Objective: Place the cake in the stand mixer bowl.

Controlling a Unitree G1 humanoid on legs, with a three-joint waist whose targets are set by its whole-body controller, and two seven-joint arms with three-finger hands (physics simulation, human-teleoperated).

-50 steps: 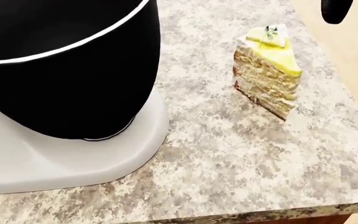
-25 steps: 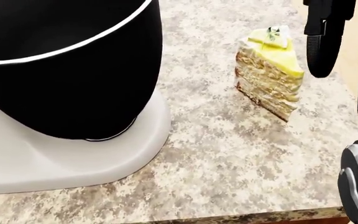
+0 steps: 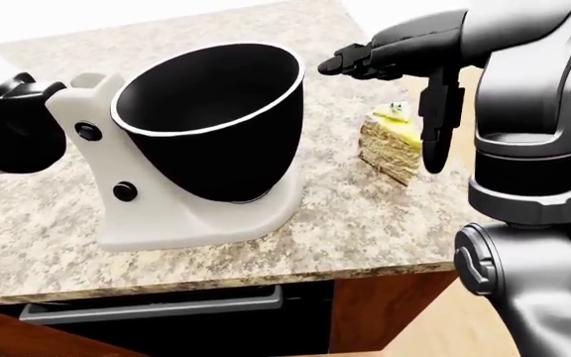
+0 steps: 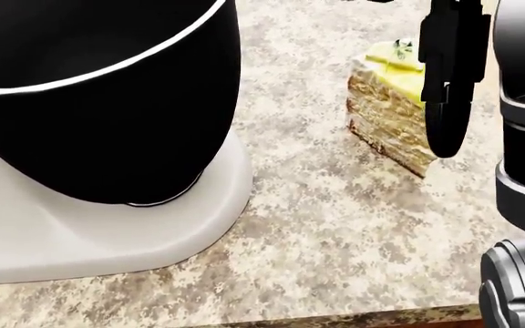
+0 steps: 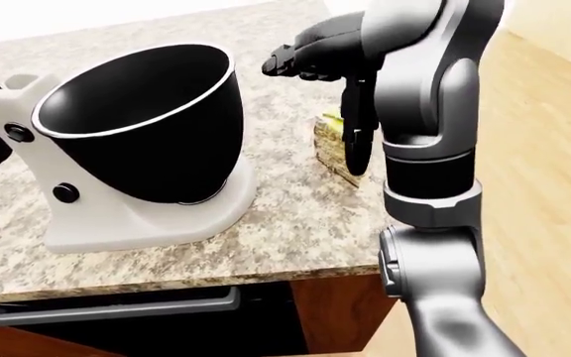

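The right hand has swung in over the cake since the earlier frame, fingers spread, one finger hanging just right of the slice; the cake sits on the granite counter, right of the stand mixer bowl; no writing is legible.

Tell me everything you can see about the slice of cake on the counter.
The cake is a wedge of many thin tan layers with pale cream between them, yellow glaze and a small garnish on top. It stands upright on the speckled stone counter, to the right of the stand mixer. The right hand hovers above it; one finger hangs beside it, contact unclear.
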